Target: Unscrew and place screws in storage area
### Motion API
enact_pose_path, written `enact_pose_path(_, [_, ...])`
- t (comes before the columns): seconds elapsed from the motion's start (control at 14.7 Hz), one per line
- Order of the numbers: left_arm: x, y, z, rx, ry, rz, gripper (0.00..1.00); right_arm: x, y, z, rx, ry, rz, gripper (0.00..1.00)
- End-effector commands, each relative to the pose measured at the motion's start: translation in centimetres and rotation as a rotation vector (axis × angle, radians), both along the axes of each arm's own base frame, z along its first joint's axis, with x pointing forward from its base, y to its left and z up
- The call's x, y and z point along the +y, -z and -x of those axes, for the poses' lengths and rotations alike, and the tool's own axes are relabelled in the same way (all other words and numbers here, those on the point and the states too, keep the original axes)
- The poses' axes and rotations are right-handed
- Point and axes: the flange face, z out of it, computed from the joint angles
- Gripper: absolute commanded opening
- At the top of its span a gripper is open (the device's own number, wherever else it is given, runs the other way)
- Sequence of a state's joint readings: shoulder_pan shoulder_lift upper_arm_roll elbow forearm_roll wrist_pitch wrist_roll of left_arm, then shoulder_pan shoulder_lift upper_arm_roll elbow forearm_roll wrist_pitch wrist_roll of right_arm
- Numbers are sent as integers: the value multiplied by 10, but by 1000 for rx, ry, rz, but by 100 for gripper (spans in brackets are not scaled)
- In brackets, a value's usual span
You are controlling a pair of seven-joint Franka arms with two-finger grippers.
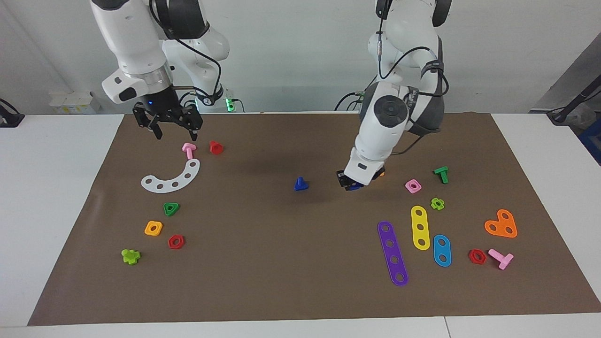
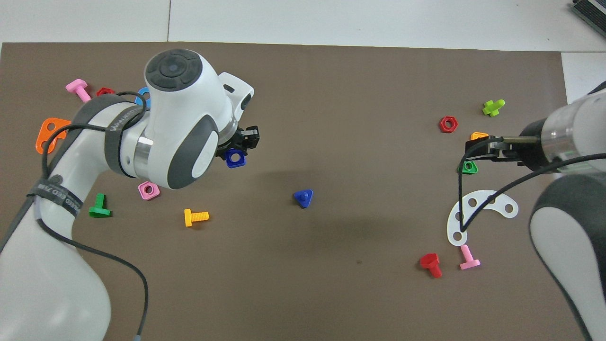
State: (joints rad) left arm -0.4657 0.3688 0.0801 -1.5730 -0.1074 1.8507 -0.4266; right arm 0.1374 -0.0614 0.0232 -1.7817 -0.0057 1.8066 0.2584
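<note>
Evidently light, rigid and slick, the dark-blue triangular-head bolt [image 1: 301, 184] stands mid-mat on its head, best pinched across that head's flats; left gripper [image 1: 355, 185] clamps the blue square nut [image 2: 235, 158], while the waiting right gripper [image 1: 174, 133] hangs spread over the green triangular nut.

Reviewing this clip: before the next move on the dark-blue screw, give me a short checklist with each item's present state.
1. Dark-blue triangular-head plastic screw free of any nut, lying alone mid-mat: ok.
2. Screw in the storage area beside the white curved five-hole strip: not ok, it lies well short of the strip, toward the left arm's end.
3. Left gripper clear of the screw: ok, it is raised, holding the blue square nut.
4. Whether the left gripper has let go of that nut: it has not.
5. Right gripper free to fetch: ok, open with nothing in it, raised over the green triangular nut.
6. Bare mat beside the strip for the screw: ok.
</note>
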Motion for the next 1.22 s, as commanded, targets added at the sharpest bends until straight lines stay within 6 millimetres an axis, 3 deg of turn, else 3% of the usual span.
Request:
enact_pose_path(0.0, [48,18,4,9,137,46,14,31,23,14,-13,13,-18,99])
enact_pose_path(0.27, [89,74,31,-89,211,56,14,109,86,8,-18,17,-30,98])
enact_pose_path(0.41, [109,88,36,-87,231,52,14,150,121,12,-22,50,-46,98])
enact_pose_path(0.54, [113,98,41,-74,258,23,18,191,157,14,-24,40,-56,98])
enact_pose_path(0.61, [116,101,43,-69,263,13,36,203,171,15,-23,38,-57,98])
enact_pose_path(0.75, [118,100,42,-69,262,10,96,232,199,21,-23,21,-63,96])
enact_pose_path(0.95, [117,92,36,-76,272,0,100,249,222,21,-42,13,-56,91])
enact_pose_path(1.09, [126,74,26,-64,257,-2,100,279,247,31,-40,-1,-45,90])
enact_pose_path(1.15, [135,60,21,-44,243,-2,100,283,257,32,-53,-8,-28,89])
